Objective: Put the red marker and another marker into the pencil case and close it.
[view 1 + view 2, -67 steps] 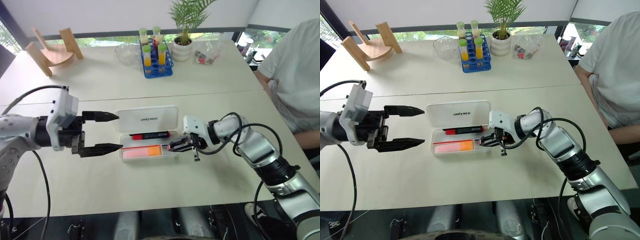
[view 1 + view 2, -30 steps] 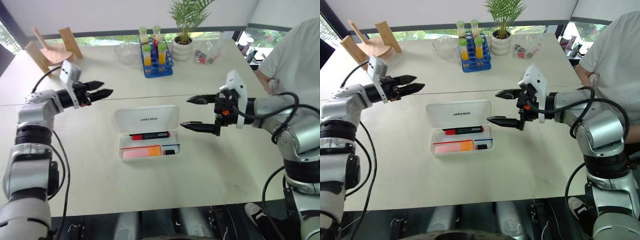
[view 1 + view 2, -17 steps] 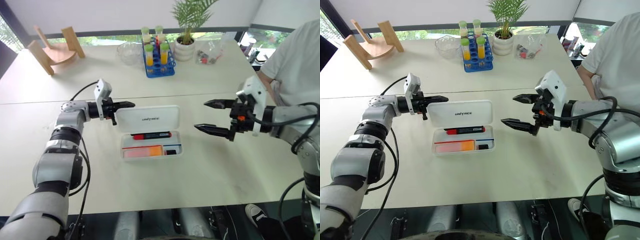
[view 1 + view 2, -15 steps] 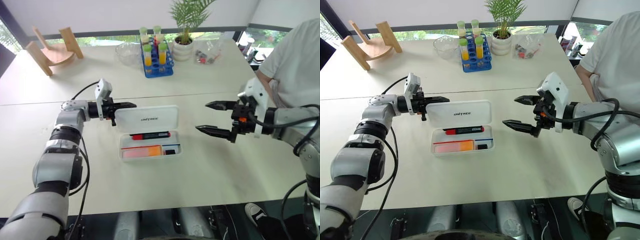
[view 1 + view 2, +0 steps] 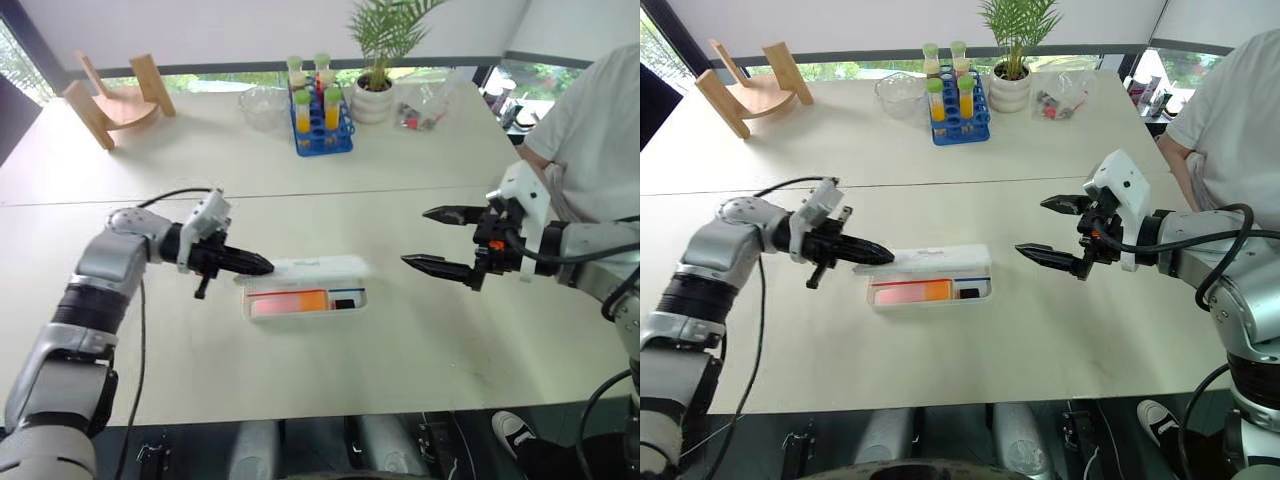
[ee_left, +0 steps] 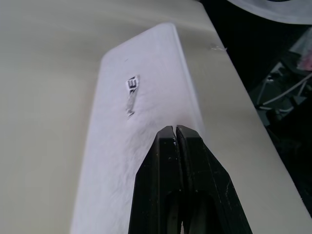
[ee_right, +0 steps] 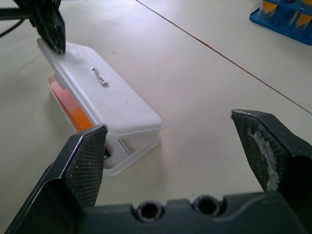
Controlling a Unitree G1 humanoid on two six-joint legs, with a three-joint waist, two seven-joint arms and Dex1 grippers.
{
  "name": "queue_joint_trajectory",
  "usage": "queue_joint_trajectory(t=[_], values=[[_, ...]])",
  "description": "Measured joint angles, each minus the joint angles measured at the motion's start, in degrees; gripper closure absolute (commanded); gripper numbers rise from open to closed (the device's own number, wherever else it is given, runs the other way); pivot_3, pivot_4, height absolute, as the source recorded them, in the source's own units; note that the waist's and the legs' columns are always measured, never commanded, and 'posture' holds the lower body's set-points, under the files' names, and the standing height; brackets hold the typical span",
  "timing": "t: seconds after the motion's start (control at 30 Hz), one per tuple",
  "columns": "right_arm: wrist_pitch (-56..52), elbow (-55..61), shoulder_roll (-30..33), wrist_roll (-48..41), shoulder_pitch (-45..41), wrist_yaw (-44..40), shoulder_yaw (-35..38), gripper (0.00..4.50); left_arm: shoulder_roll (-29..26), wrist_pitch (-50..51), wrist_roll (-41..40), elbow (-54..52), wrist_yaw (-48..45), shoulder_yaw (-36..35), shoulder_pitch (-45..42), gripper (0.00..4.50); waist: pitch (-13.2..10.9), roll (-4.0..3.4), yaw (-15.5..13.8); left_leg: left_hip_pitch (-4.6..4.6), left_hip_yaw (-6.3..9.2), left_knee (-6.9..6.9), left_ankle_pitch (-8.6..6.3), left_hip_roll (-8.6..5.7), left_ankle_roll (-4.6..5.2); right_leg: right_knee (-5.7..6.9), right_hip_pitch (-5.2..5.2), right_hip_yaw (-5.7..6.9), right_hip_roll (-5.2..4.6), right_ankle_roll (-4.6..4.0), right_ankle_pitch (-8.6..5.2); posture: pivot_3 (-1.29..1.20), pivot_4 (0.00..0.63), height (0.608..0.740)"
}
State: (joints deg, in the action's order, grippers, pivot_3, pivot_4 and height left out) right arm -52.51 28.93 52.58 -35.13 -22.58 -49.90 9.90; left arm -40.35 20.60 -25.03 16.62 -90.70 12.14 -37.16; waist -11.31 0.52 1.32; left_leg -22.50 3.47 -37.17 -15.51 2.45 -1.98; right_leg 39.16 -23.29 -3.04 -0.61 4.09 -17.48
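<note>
Left gripper (image 5: 262,266) fingers pressed together, empty, tips on pencil case (image 5: 310,268) lid's left end, lid half lowered. Right gripper (image 5: 432,240) spread wide, empty, right of case. Pink-orange marker (image 5: 290,303) inside.

pencil case (image 5: 305,290) mid-table, lid tilted partway down over tray. thick marker (image 5: 290,303) inside tray, front compartment. left gripper (image 5: 262,267) touching lid's left end; right gripper (image 5: 437,240) well right of case, off table. far behind: test tube rack (image 5: 318,110), bowl (image 5: 262,103) left of it, potted plant (image 5: 376,75) right, wooden stand (image 5: 115,100) far left. person (image 5: 590,140) at right edge.
</note>
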Motion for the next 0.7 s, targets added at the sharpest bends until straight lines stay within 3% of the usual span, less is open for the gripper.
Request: queue_joint_trajectory(t=[0.13, 0.37, 0.57, 0.7], values=[[-0.02, -0.01, 0.39, 0.03, 0.73, 0.64, 0.07, 0.0, 5.16, -5.98, 6.65, -2.12, 9.18, 2.64, 6.03, 4.47, 0.07, -0.01, -0.3, 0.05, 0.01, 0.04, 0.0, 0.04, 0.01, -0.01, 0.04, -0.02, 0.03, -0.01, -0.01, 0.0, 0.15, 0.74], [0.05, 0.07, 0.42, -0.01, 1.59, 1.56, 0.02, 0.0, 5.35, -12.43, 11.36, -1.98, 15.7, 2.64, 7.28, 4.47, 0.53, -0.31, -0.37, 1.15, -0.06, 0.09, -0.02, -0.02, 0.03, -0.15, 1.13, -0.1, 0.01, -0.18, -0.19, 0.0, 0.15, 0.74], [0.05, 0.09, 0.74, -0.41, 1.74, 1.49, 0.04, 0.0, 3.2, 4.31, 2.2, -5.85, 17.56, -5.31, 8.71, 4.47, 0.41, -0.11, 0.3, 0.86, -0.04, 0.13, -0.01, 0.05, 0.02, -0.08, 0.78, -0.1, 0.08, 0.03, -0.05, 0.0, 0.15, 0.74], [0.46, 0.08, 1.45, -0.94, 3.78, 0.3, -0.13, 0.0, -5.33, 19.16, -11.14, -20.1, 18.49, -17.51, 10.28, 4.47, 0.37, -0.01, 0.61, 0.0, 0.07, 0.13, -0.01, 0.13, 0.01, -0.07, 0.02, 0.05, 0.05, 0.02, -0.05, 0.0, 0.15, 0.74]])
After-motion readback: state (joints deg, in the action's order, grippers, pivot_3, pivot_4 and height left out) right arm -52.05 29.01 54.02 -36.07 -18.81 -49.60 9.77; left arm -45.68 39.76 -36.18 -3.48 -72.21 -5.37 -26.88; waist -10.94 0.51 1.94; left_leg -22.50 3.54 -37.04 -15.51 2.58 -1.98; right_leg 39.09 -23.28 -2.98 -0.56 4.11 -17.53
